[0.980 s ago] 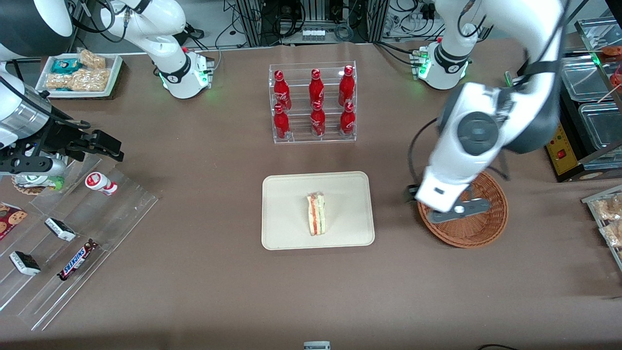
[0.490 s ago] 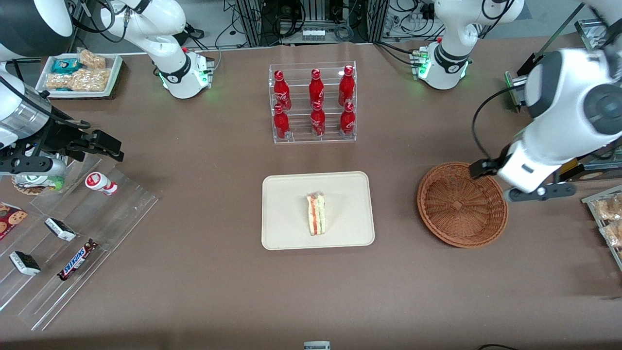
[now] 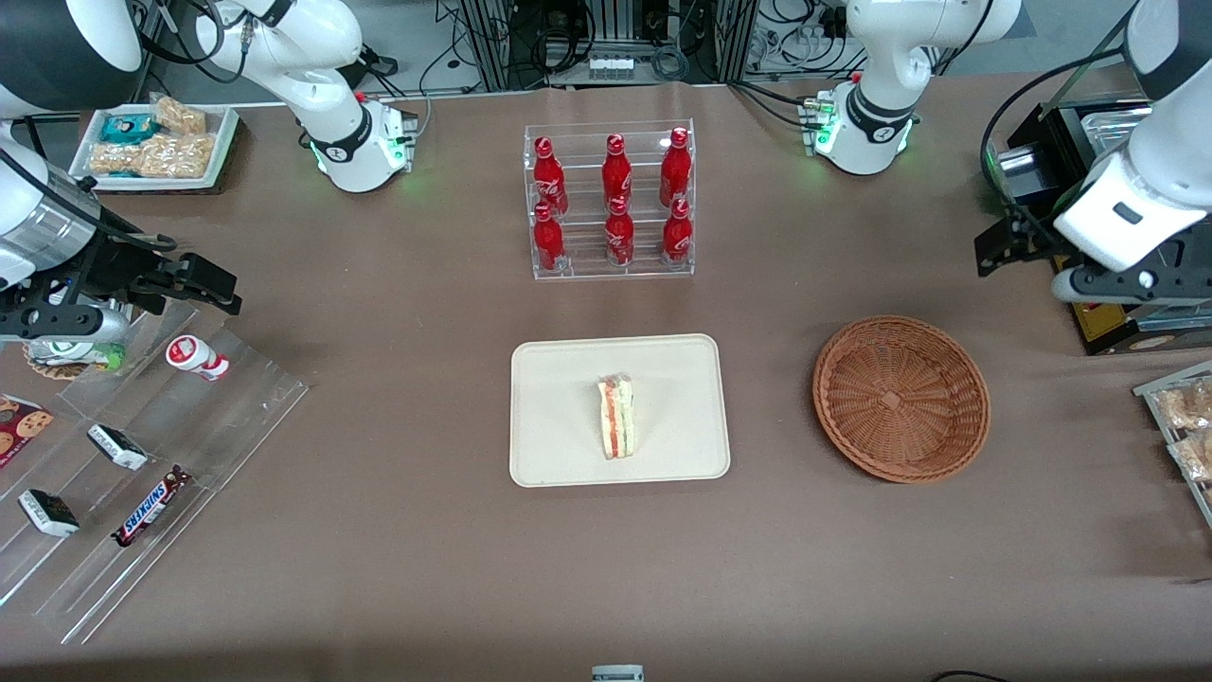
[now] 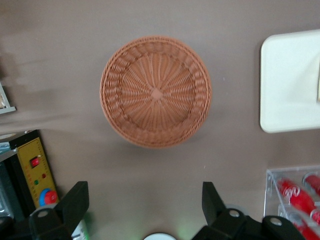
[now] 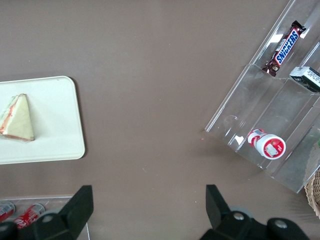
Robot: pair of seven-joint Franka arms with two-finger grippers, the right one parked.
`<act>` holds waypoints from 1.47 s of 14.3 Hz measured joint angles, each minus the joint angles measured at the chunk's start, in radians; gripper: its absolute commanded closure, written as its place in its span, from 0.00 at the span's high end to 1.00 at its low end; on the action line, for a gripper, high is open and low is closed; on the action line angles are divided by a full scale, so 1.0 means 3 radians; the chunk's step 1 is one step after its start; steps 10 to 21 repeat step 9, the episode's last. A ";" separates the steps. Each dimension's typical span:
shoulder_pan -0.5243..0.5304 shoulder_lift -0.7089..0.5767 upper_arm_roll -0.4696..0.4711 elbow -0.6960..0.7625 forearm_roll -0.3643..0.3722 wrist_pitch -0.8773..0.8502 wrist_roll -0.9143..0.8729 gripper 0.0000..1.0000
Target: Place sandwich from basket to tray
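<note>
The sandwich [image 3: 616, 417], a cream wedge with orange and green layers, lies on the cream tray [image 3: 559, 379] at mid-table; both also show in the right wrist view, sandwich [image 5: 16, 119] on tray [image 5: 55, 100]. The reddish-brown wicker basket [image 3: 900, 398] sits beside the tray toward the working arm's end and holds nothing; it also shows in the left wrist view [image 4: 156, 91], as does the tray's edge [image 4: 290, 80]. My gripper [image 3: 1108, 282] is raised high at the working arm's end, farther from the front camera than the basket. It is open and empty [image 4: 145, 210].
A clear rack of red bottles [image 3: 611, 199] stands farther from the front camera than the tray. Stepped acrylic racks with snacks [image 3: 142, 455] and a white snack tray [image 3: 156, 142] lie toward the parked arm's end. A yellow control box [image 3: 1098, 317] and bins sit under my gripper.
My gripper has left its place over the basket, rising and swinging toward the working arm's end and away from the front camera. The sandwich and basket have not moved.
</note>
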 measured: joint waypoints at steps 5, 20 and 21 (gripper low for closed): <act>0.0017 -0.0022 0.0045 0.0080 -0.0108 -0.0120 0.0226 1.00; 0.0017 -0.0017 0.0042 0.0079 -0.0113 -0.0122 0.0258 1.00; 0.0017 -0.0017 0.0042 0.0079 -0.0113 -0.0122 0.0258 1.00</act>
